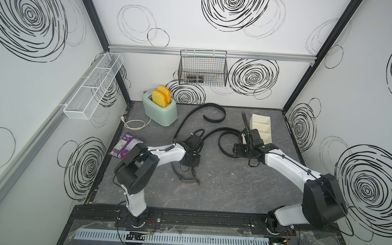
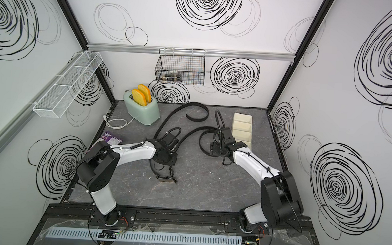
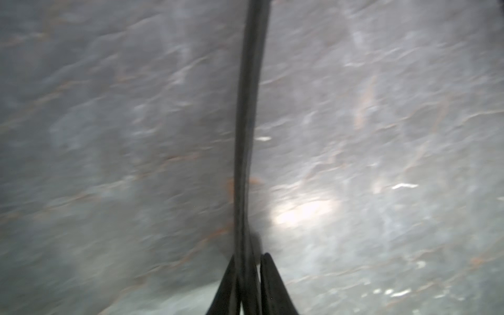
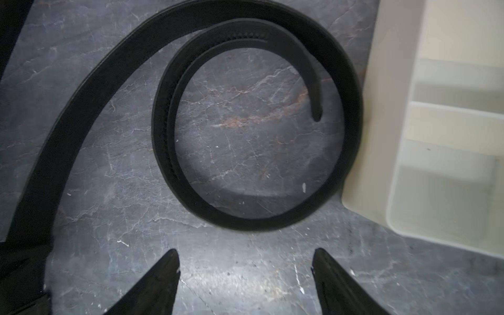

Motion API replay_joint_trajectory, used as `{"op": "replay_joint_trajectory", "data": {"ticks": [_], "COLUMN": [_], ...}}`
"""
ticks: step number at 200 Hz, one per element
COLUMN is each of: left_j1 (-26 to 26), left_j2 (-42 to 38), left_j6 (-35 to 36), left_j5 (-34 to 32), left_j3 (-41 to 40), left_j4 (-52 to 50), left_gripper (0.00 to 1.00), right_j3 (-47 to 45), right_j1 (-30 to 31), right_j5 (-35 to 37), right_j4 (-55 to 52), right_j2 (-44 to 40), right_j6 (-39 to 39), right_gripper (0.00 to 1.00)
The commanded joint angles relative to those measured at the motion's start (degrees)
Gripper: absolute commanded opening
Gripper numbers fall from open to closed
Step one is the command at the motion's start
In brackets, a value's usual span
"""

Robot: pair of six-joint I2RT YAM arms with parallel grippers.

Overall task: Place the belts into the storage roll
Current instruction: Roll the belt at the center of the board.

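Two black belts loose on the bench (image 1: 221,192), neither inside the storage roll (image 1: 263,131). One belt (image 1: 211,104) curled in an open hook near the middle of the back edge, its strap trailing forward toward the left arm. Other belt (image 4: 350,114) wound in a loose flat coil just left of the storage roll, outer turn right against the long cream wall in the right wrist view. Storage roll itself in the back right corner, lying along the right edge, its visible compartments empty.

Right gripper (image 4: 245,251) low over bare bench at the near side of that coil, jaws spread wide, nothing between them.

Left gripper (image 3: 248,257) near the bench's centre, jaws pinched narrow on a black belt strap standing on edge; blurred wrist view, so no telling which of the two. Metal buckle (image 1: 187,179) on the bench just beside those fingers.

Farther out: mint toaster (image 1: 161,112) toward the back left corner, purple snack packet (image 1: 124,145) by the left edge.
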Motion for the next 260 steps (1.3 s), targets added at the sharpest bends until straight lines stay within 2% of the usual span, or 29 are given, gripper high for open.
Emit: {"op": "replay_joint_trajectory", "data": {"ticks": [1, 55, 71, 90, 131, 150, 162, 169, 179, 198, 213, 220, 232, 244, 260], "left_j1": [1.78, 5.76, 6.74, 7.62, 10.69, 11.33, 11.85, 12.21, 12.78, 13.62, 14.62, 14.99, 14.77, 14.33, 13.69], "left_j2": [-3.41, -6.81, -6.82, -7.58, -8.04, -7.97, -7.63, -7.26, -6.91, -7.47, -7.27, -7.01, -6.53, -5.55, -5.96], "left_j6": [6.84, 11.37, 12.23, 12.94, 13.01, 13.86, 14.48, 14.74, 15.29, 16.34, 15.82, 15.15, 14.3, 14.58, 15.0], "left_j5": [-0.46, 4.62, 5.93, 7.04, 9.69, 8.23, 8.11, 7.84, 7.99, 8.32, 10.42, 12.38, 13.48, 13.89, 14.15], "left_j3": [-2.52, -7.45, -7.54, -7.85, -7.51, -5.88, -4.67, -3.71, -2.5, -1.74, -1.73, -1.89, -2.46, -1.64, -1.34], "left_j4": [-3.54, 0.01, -0.32, 0.11, 0.73, -0.88, -1.89, -3.07, -4.86, -5.59, -4.06, -2.69, -0.49, -1.76, -2.11], "left_gripper": [0.18, 0.18, 0.18, 0.18, 0.18, 0.18, 0.18, 0.18, 0.17, 0.17, 0.17, 0.17, 0.17, 0.16, 0.17], "right_j3": [7.19, 22.88, 26.35, 26.23, 23.24, 23.2, 24.35, 26.06, 29.76, 36.78, 36.38, 34.24, 28.96, 23.64, 19.97], "right_j1": [1.51, 1.38, 1.26, 2.34, 9.27, 12.01, 12.14, 11.65, 10.42, 8.68, 8.58, 8.62, 7.63, 6.62, 6.68], "right_j5": [3.57, 5.61, 2.56, -3.33, -19.08, -23.52, -24.3, -22.94, -18.94, -5.34, 5.39, 7.83, 6.4, 1.82, -7.65], "right_j4": [-4.01, -11.34, -15.17, -14.75, -2.23, 9.54, 11.37, 8.22, -1.87, -18.47, -21.2, -19.9, -15.14, -9.79, -7.61], "right_j2": [6.42, 25.85, 29.42, 29.86, 27.55, 26.93, 27.22, 27.34, 27.66, 27.26, 24.08, 21.92, 18.13, 15.0, 12.9], "right_j6": [-2.43, -4.23, -4.52, -2.88, 12.8, 23.63, 25.58, 22.53, 15.17, -3.24, -16.56, -22.83, -30.67, -38.11, -57.15], "right_gripper": [0.78, 0.78, 0.78, 0.78, 0.78, 0.78, 0.78, 0.78, 0.78, 0.8, 0.84, 0.84, 0.84, 0.81, 0.81]}}
